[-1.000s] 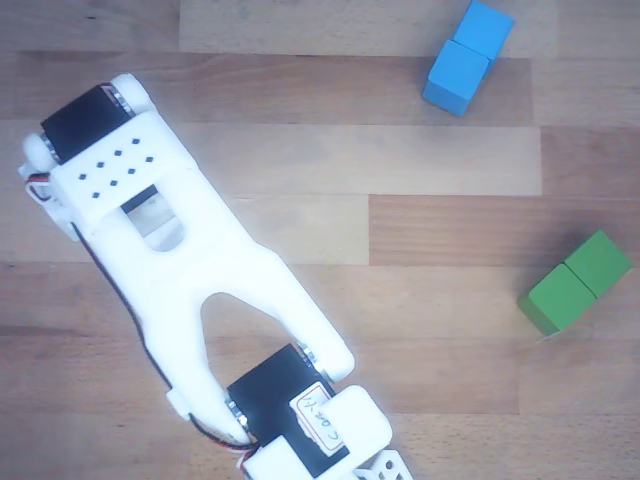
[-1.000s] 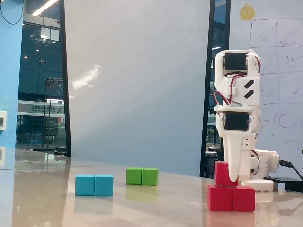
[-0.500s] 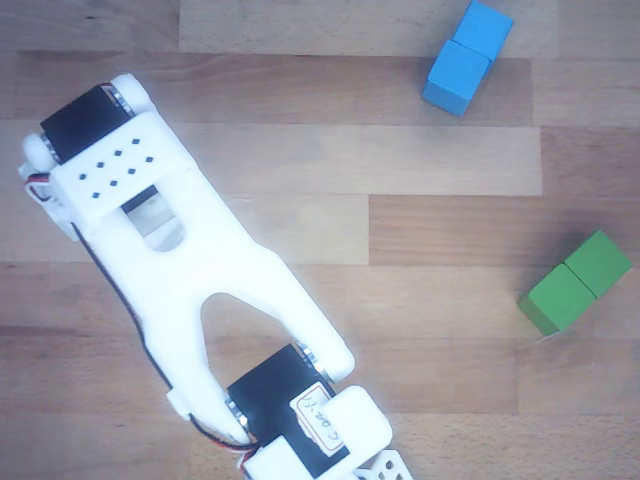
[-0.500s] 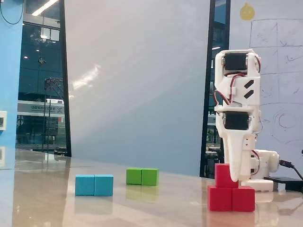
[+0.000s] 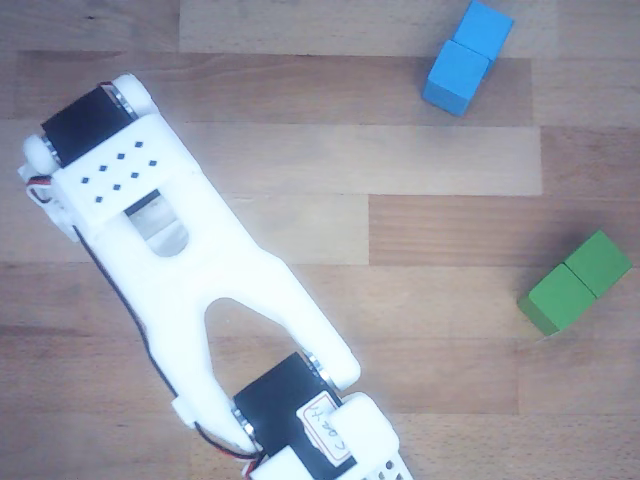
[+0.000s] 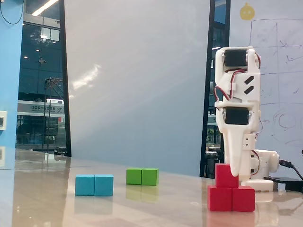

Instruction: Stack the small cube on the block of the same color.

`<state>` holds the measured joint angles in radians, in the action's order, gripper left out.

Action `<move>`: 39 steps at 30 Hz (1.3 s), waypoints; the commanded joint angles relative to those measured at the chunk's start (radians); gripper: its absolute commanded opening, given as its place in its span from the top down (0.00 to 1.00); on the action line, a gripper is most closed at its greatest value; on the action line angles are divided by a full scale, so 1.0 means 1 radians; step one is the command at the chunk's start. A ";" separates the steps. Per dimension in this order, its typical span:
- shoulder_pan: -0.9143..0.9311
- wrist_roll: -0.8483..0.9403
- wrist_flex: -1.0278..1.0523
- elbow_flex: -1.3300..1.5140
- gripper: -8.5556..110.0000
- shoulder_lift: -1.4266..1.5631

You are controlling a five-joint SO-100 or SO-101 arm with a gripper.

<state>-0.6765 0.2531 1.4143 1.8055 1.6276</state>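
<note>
in the fixed view the red block (image 6: 231, 198) lies nearest on the tabletop (image 6: 142, 203), and the small red cube (image 6: 225, 177) sits on top of it, mostly over its left half. the stack looks made. the tool (image 6: 235, 174) hangs point-down from the white arm (image 6: 236, 94), its tip at the cube's upper right corner, touching it or just beside it. compared with a second ago the arm stands a little higher and the tip covers less of the cube, so the tool seems to be lifting off while the cube has stayed put on the block. that suggests the cube has been let go and the task is near its end, with only a clean withdrawal left. how far the fingers are parted cannot be told from either picture, and whether they grip the cube at all is unclear.

farther back sit the blue block (image 6: 94, 185) and, beyond it, the green block (image 6: 142, 176), both well apart from the stack. in the other view, looking down, the arm (image 5: 180, 260) hides the red pieces; the blue block (image 5: 467, 56) and green block (image 5: 575, 282) lie off to the right.
</note>
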 commanded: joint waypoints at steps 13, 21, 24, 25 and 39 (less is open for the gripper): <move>0.199 0.006 0.114 -0.084 0.71 0.319; 0.495 0.002 0.012 0.009 0.71 0.402; 0.574 -0.011 -0.086 0.109 0.71 0.463; 0.595 -0.012 -0.123 0.152 0.71 0.488; 0.767 0.000 -0.391 0.792 0.71 0.969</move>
<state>0.0752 0.2516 1.0462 2.5249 2.4406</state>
